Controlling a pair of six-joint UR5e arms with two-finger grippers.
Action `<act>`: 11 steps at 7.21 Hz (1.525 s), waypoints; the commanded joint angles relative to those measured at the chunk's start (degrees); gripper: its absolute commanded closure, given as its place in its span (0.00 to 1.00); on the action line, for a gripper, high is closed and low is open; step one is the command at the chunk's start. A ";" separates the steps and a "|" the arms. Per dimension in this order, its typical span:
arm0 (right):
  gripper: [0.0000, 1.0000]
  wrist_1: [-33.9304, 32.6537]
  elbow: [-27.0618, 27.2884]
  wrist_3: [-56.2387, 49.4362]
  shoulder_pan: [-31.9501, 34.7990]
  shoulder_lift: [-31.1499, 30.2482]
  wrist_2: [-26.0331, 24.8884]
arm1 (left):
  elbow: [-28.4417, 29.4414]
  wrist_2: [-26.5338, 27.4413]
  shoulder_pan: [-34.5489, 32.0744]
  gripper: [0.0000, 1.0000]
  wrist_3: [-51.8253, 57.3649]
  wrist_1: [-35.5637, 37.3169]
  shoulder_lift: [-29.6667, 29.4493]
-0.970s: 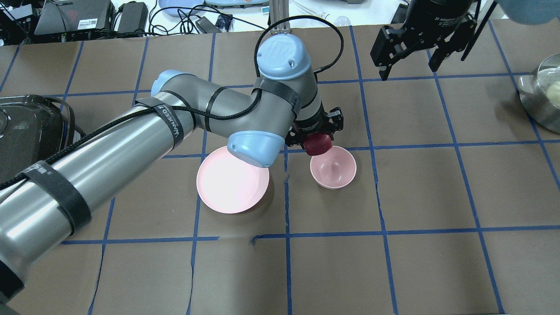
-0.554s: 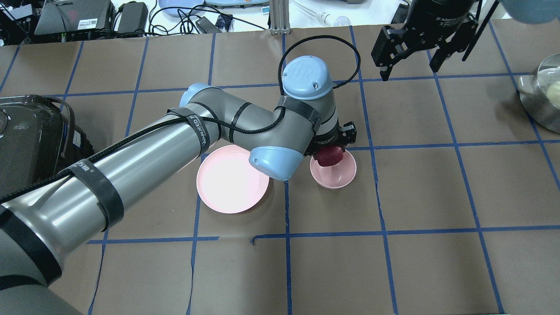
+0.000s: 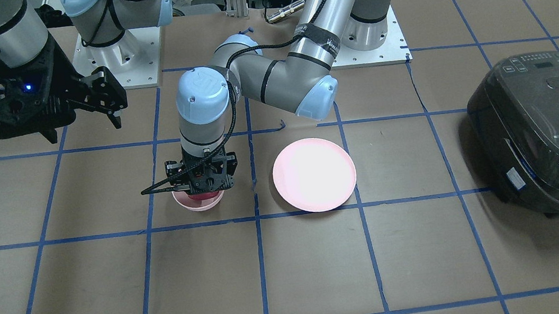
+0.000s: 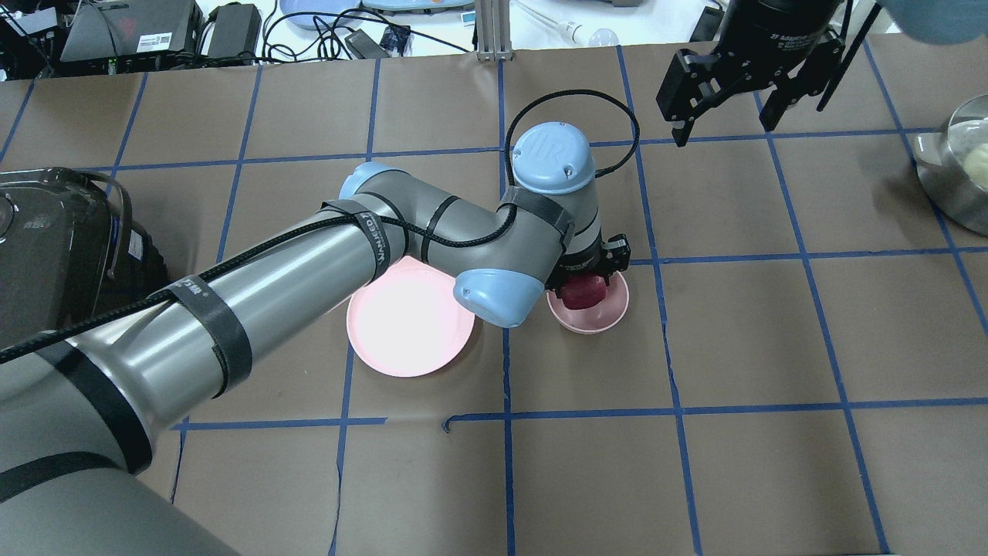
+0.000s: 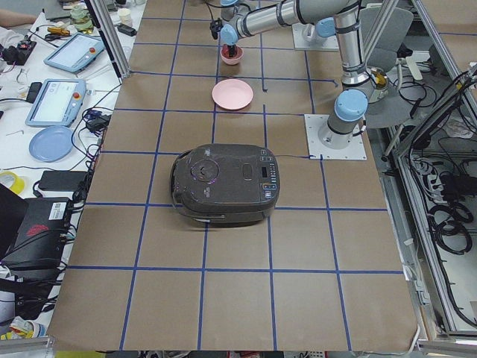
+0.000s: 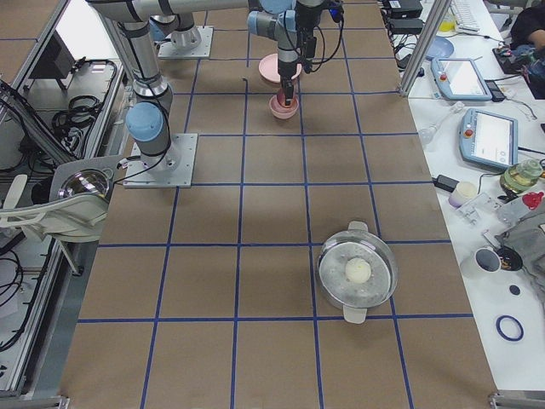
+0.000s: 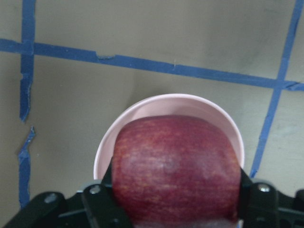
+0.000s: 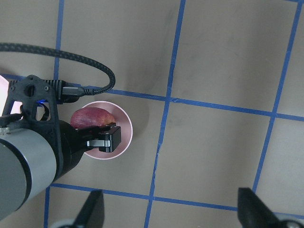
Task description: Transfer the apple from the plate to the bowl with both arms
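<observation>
Apple (image 7: 175,171), dark red, blocky, streaked, clamped in left jaws over smooth round pink bowl (image 7: 142,107), right jaws spread.

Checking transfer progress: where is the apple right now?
In the overhead view the apple is just right of centre, held by the left gripper over the bowl, the plate to its left.

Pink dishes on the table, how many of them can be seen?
2. The wide plate lies empty. The smaller bowl stands apart from it, toward the robot's right, under the left hand, which holds the apple at its opening.
</observation>
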 commanded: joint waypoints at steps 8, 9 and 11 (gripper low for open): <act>0.00 -3.08 3.17 6.99 1.18 0.58 0.96 | 0.71 1.80 24.17 0.00 37.57 -25.36 26.01; 0.00 -5.18 6.67 11.73 2.49 0.76 0.97 | 1.94 3.89 28.14 0.00 40.48 -31.49 29.18; 0.00 -13.18 12.92 12.48 4.52 1.38 0.88 | 5.62 10.13 28.27 0.00 39.81 -33.04 28.27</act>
